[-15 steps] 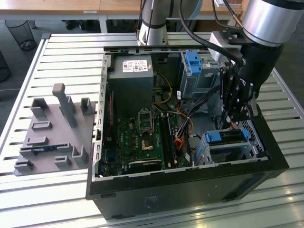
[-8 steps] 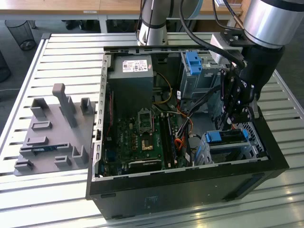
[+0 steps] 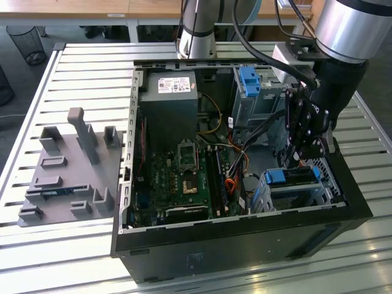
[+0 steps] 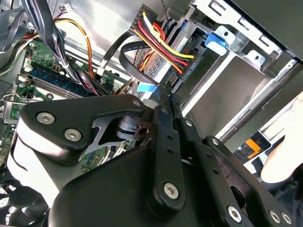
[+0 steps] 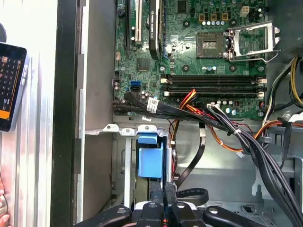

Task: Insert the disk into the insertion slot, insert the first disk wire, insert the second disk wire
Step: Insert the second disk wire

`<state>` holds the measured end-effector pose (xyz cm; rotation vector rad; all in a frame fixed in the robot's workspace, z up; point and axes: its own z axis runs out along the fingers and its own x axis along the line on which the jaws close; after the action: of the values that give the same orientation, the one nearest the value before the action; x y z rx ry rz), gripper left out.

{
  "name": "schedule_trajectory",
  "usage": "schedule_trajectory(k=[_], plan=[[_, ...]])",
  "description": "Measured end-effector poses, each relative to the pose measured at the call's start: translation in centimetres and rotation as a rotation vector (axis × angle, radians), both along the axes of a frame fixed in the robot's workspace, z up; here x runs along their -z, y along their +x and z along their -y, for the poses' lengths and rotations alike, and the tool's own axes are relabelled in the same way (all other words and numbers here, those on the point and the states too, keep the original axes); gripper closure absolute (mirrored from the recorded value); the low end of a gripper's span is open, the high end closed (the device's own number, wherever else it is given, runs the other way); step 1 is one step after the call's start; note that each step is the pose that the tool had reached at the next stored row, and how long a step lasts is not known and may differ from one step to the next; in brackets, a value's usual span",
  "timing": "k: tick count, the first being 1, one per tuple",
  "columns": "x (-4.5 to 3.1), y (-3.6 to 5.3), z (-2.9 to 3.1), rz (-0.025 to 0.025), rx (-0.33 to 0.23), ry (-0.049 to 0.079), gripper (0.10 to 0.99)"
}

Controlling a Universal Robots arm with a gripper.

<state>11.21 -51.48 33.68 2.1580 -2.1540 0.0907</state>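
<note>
The disk (image 3: 293, 176), in its bright blue frame, lies in the insertion slot (image 3: 309, 197), the low silver cage at the case's corner on the exterior view's right. In the first wrist view the blue frame (image 5: 150, 161) shows between the cage walls (image 5: 120, 165). My gripper (image 3: 298, 160) hangs just above the disk's inner end. Its fingers (image 5: 156, 196) stand close together on a black flat disk wire (image 4: 130, 47) at the drive's end. A plug with yellow, red and black wires (image 4: 182, 66) sits right beside the gripper tip (image 4: 165, 92).
The open case holds a green motherboard (image 3: 184, 177), a grey power supply (image 3: 168, 104) and a taller bay with a blue tab (image 3: 251, 79). Black cable bundles (image 5: 255, 151) cross near the cage. A grey fixture plate (image 3: 67, 177) lies outside. A hand (image 4: 284, 156) holds a device (image 5: 12, 85) beside the case.
</note>
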Motion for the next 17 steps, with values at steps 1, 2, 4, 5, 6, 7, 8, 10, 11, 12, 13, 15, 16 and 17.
schedule_trajectory(k=[1,2,4,5,6,7,8,10,11,12,13,15,16,17], plan=[[0.02,0.00,0.03,0.0000,0.000,0.000,0.945],[0.03,0.01,0.07,0.0000,0.000,0.000,0.945],[0.08,0.02,0.19,0.0000,0.000,0.000,0.945],[0.09,0.02,0.28,0.0000,0.000,0.000,0.945],[0.09,0.03,0.35,0.0000,0.000,0.000,0.945],[0.10,0.04,0.40,0.0000,0.000,0.000,0.945],[0.10,0.04,0.42,0.0000,0.000,0.000,0.945],[0.11,0.09,0.43,0.0000,0.000,0.000,0.945],[0.11,0.13,0.44,0.0000,0.000,0.000,0.945],[0.11,0.18,0.45,0.0000,0.000,0.000,0.945],[0.12,0.22,0.45,0.0000,0.000,0.000,0.945],[0.14,0.27,0.46,0.0000,0.000,0.001,0.945],[0.15,0.27,0.47,0.0000,0.000,0.000,0.945],[0.18,0.28,0.48,0.0000,0.000,0.000,0.945]])
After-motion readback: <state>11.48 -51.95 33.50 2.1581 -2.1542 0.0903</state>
